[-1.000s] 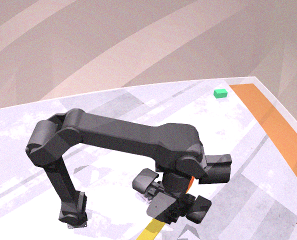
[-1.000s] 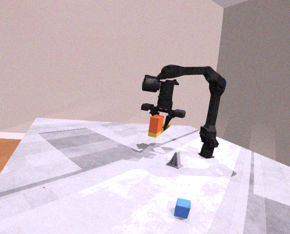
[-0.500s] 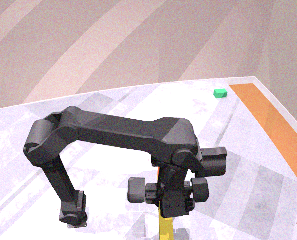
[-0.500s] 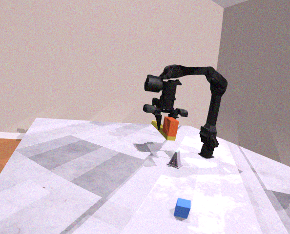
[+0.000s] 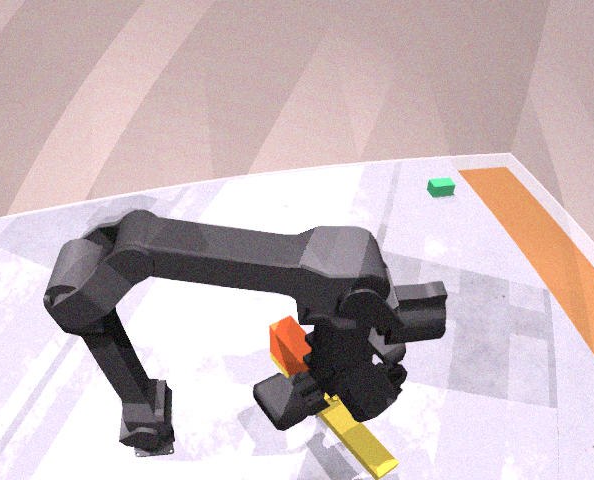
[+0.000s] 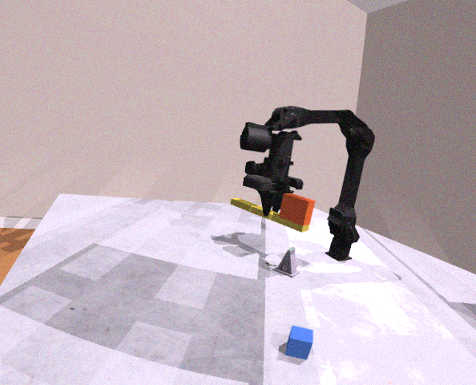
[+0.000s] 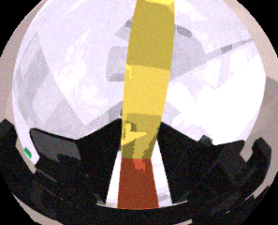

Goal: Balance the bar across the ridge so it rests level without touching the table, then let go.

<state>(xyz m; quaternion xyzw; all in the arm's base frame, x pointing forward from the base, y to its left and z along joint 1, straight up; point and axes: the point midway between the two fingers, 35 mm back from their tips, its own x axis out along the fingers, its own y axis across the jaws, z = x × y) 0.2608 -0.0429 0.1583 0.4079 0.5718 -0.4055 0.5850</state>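
Note:
My gripper [image 6: 271, 212] [image 7: 141, 123] is shut on the yellow bar [image 5: 359, 439] [image 6: 246, 204] [image 7: 148, 89] and holds it in the air above the table. The bar carries an orange block [image 5: 287, 343] [image 6: 296, 208] [image 7: 138, 187] on top of one end; in the exterior view that end points right and toward the camera. The bar's bare end reaches away from the fingers. The grey ridge [image 6: 288, 263] stands on the table in the exterior view, lower than the bar and nearer that camera, apart from it. The ridge cannot be made out in the top view or the wrist view.
A blue cube [image 6: 300, 342] lies on the table in front of the ridge in the exterior view. A green block [image 5: 441, 187] [image 7: 27, 153] lies near the table's far right corner in the top view. The arm's base [image 5: 147, 434] [image 6: 340, 249] stands on the table.

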